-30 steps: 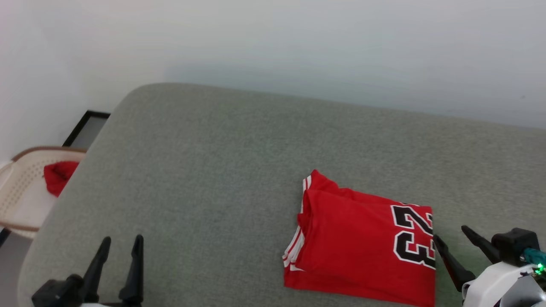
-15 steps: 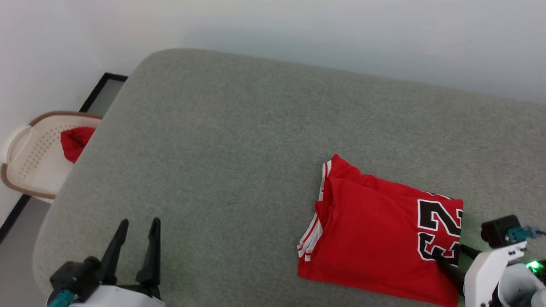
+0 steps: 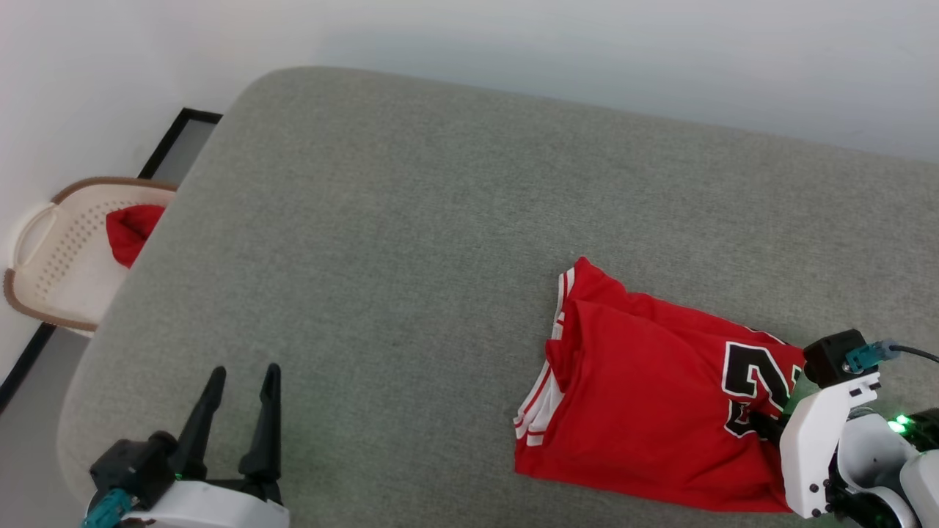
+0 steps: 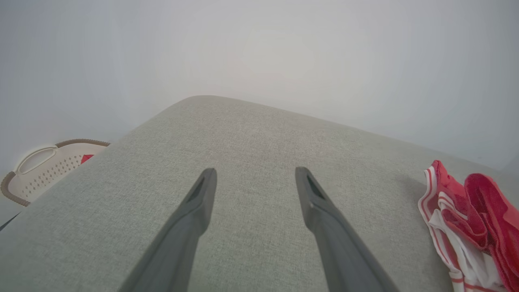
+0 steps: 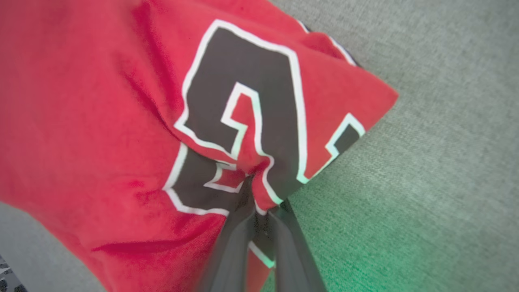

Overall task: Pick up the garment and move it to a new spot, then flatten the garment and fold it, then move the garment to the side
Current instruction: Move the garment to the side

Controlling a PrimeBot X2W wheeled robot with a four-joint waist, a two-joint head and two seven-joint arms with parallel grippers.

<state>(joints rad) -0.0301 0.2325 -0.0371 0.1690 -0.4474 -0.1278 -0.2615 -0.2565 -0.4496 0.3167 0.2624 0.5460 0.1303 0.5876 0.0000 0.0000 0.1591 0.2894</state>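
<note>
The garment point(image 3: 645, 411), a folded red jersey with white-striped trim and black white-edged numbers, lies on the grey cushion point(image 3: 411, 242) at the right. My right gripper point(image 3: 763, 425) is at its right edge, shut on the cloth by the number. In the right wrist view the two dark fingers point(image 5: 279, 235) pinch a bunched fold of the garment point(image 5: 101, 121) at the black digits. My left gripper point(image 3: 242, 396) stands open over bare cushion at the lower left, well away from the jersey. The left wrist view has its spread fingers point(image 4: 202, 202) over grey fabric, with the garment's point(image 4: 466, 227) trimmed edge at the right.
A cream perforated basket point(image 3: 51, 271) holding a plain red cloth point(image 3: 130, 231) sits on the floor left of the cushion. A pale wall runs behind the cushion. The cushion's rounded left edge drops off near the basket.
The right gripper went from open beside the garment to shut on its right edge, and the cloth is puckered there. The head camera shifted, so the whole scene slid. The left gripper stays open.
</note>
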